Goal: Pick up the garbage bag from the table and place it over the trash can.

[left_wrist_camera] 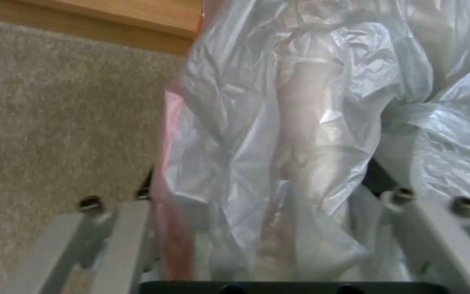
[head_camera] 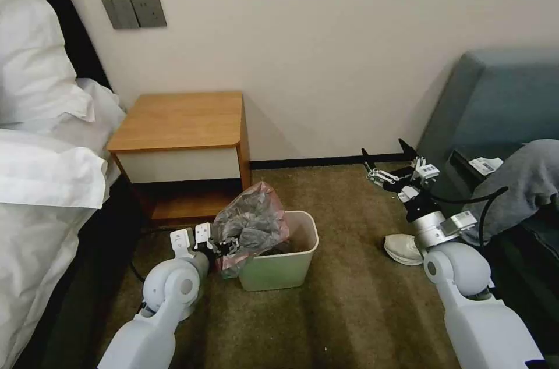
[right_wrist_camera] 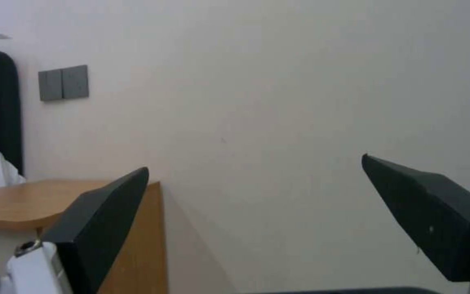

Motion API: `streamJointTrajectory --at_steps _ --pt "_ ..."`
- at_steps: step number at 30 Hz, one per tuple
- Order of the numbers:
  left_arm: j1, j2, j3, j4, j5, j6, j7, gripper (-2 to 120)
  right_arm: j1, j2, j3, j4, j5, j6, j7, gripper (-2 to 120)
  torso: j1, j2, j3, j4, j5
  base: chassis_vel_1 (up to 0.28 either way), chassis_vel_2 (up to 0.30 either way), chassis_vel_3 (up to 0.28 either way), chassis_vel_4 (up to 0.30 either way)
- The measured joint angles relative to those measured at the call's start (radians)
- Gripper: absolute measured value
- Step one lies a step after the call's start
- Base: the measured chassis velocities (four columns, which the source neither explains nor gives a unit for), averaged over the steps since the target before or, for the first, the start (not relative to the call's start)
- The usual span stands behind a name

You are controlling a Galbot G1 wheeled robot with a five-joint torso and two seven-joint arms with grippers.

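With the bag bunched at the can's left rim, the left gripper was still closing on the plastic between its fingers. So pickup looked done: table top bare, bag off it & over the bin. What's left, as I judged it: bag was crumpled, mouth not spread round the rim, pink band hanging outside. The right gripper waited well apart near the sofa, jaws wide, nothing in them. No brand or writing readable anywhere; arm tags too small to read.
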Motion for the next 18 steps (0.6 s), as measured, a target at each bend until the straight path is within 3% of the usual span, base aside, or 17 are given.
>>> streamJointTrajectory --at_steps 9,13,18 --pt "0.004 0.0 -0.002 0.002 0.002 -0.016 0.001 15 0.001 -0.001 0.0 -0.002 0.0 0.0 0.0 100 0.0 0.0 0.0 0.0 0.0 0.0 0.0 0.0 0.0" --pt "0.014 -0.002 -0.002 -0.01 0.003 -0.036 0.004 7 -0.005 -0.007 0.001 -0.002 0.0 0.004 -0.001 100 0.0 0.0 0.0 0.0002 0.0 0.0 0.0 0.0 0.0" --pt "0.028 -0.009 -0.006 -0.039 0.005 -0.058 0.023 7 -0.013 -0.015 0.004 0.0 0.001 0.008 -0.003 100 0.0 0.0 0.0 0.0001 0.0 0.0 0.0 0.0 0.0"
